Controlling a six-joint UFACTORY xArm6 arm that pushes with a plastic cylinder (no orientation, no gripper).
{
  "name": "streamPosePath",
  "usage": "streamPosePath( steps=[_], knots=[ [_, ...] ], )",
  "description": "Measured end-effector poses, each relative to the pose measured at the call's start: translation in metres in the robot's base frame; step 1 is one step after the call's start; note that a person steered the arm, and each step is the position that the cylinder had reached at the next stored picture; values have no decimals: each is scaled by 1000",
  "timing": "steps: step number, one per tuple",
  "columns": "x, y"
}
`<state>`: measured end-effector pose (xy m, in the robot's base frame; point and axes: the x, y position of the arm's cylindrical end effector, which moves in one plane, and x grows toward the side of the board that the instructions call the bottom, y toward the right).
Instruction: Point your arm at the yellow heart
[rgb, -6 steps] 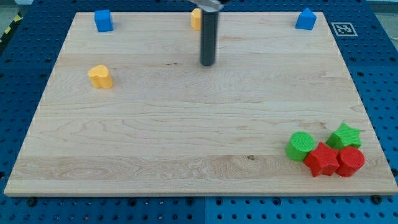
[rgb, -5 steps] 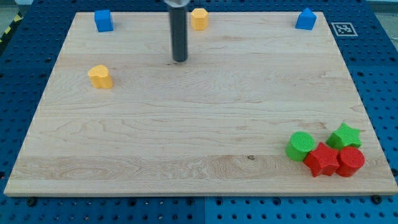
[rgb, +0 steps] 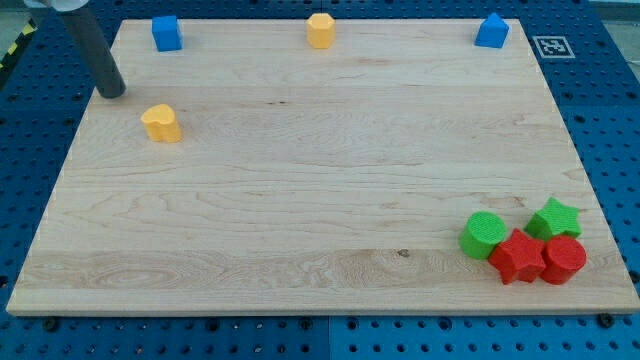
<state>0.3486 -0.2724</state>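
Note:
The yellow heart (rgb: 162, 123) lies on the wooden board (rgb: 320, 190) at the view's upper left. My tip (rgb: 112, 93) is at the board's left edge, up and to the left of the heart, a short gap away and not touching it. The dark rod rises from the tip toward the view's top left corner.
A blue cube (rgb: 167, 33), a yellow hexagonal block (rgb: 320, 30) and a blue pointed block (rgb: 491, 31) stand along the top edge. At the bottom right, a green cylinder (rgb: 484, 235), a red star (rgb: 518, 257), a red cylinder (rgb: 563, 259) and a green star (rgb: 554, 217) cluster together.
My tip has moved left across the top of the board, from near the yellow hexagon to the left edge beside the yellow heart. No block has moved.

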Motion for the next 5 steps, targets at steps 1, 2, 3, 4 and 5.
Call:
streamPosePath(
  steps=[1, 2, 3, 4, 5],
  knots=[
    [19, 0],
    [25, 0],
    [25, 0],
    [26, 12],
    [35, 27]
  ],
)
